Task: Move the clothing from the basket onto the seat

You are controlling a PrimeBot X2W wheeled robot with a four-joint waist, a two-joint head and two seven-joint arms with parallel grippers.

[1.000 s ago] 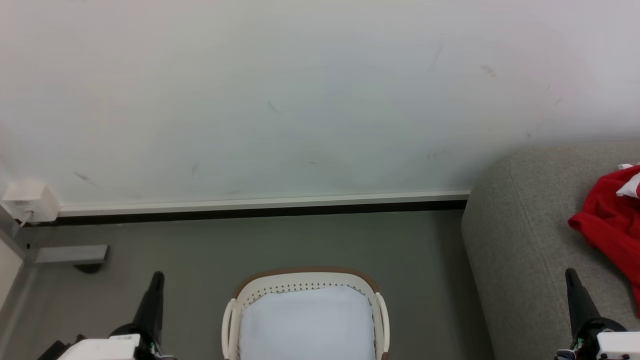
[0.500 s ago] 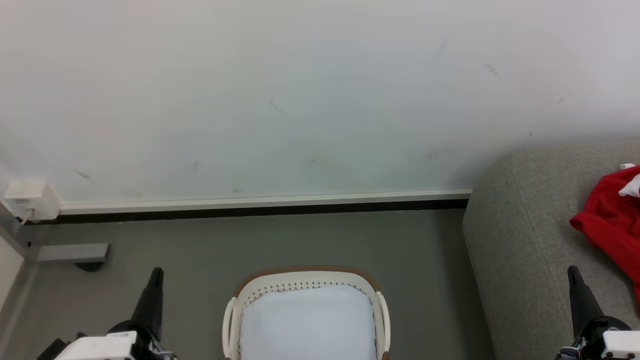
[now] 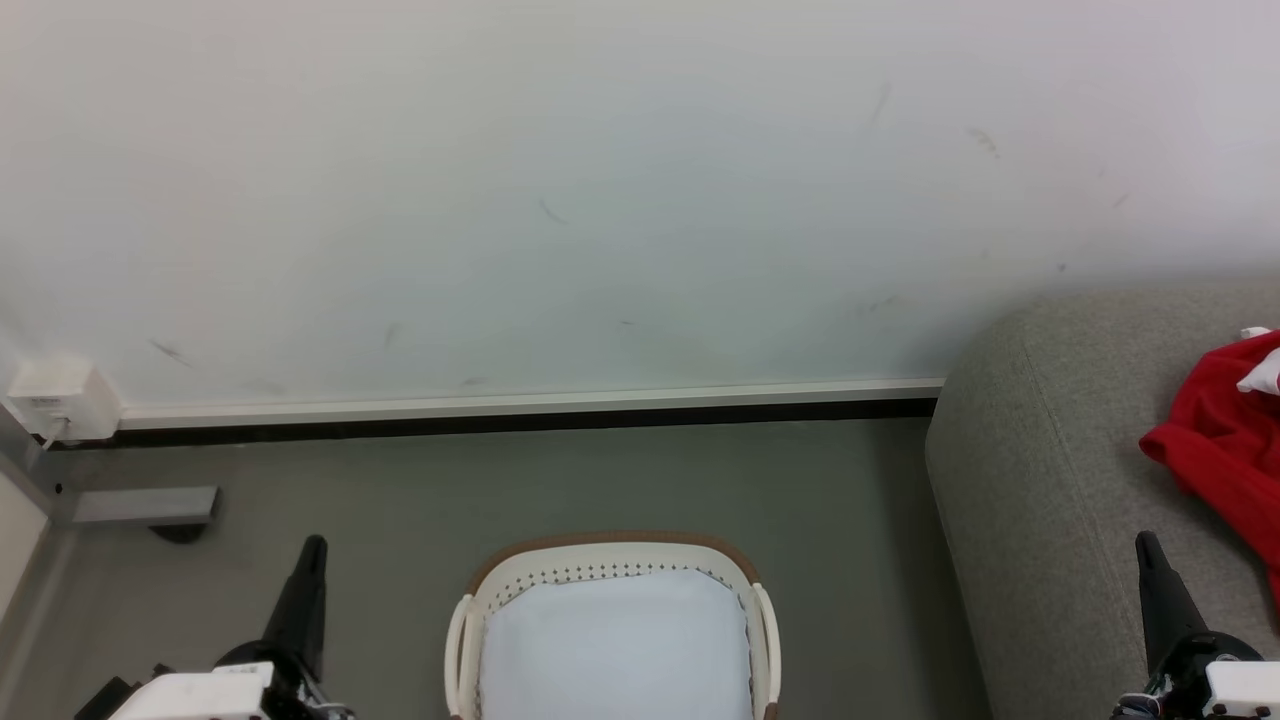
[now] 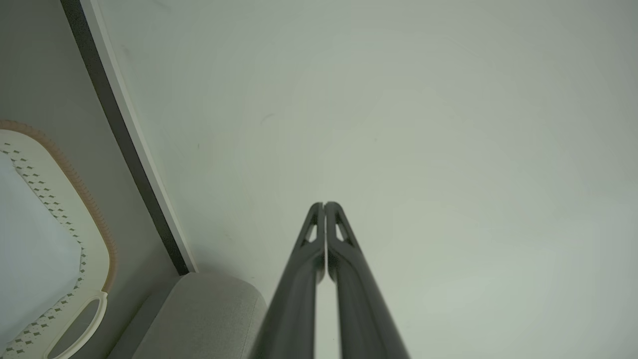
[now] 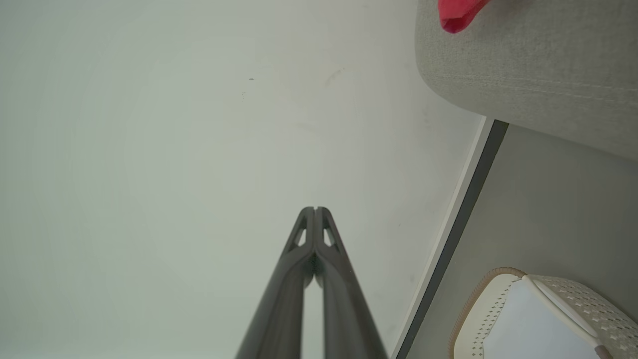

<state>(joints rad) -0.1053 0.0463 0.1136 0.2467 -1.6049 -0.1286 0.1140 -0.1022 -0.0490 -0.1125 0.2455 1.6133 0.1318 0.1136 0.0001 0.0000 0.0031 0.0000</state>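
The red clothing [image 3: 1225, 450] with a bit of white trim lies on the grey seat [image 3: 1040, 480] at the right edge of the head view; a red tip [image 5: 456, 15] shows in the right wrist view. The white basket [image 3: 610, 555] with its brown rim stands on the floor at bottom centre, holding a plain white pad [image 3: 615, 650]. My left gripper [image 3: 312, 548] is shut and empty, left of the basket. My right gripper [image 3: 1145, 545] is shut and empty in front of the seat. Both point at the wall, tips pressed together [image 4: 324, 204] [image 5: 315, 208].
A pale wall [image 3: 600, 200] with a white and black skirting fills the background. A white socket box [image 3: 60, 400] and a grey bracket [image 3: 145, 505] sit at the far left. Grey floor [image 3: 600, 480] lies between basket, wall and seat.
The camera shifted very slightly; the grippers stand almost where they were. Nothing was taken hold of or let go.
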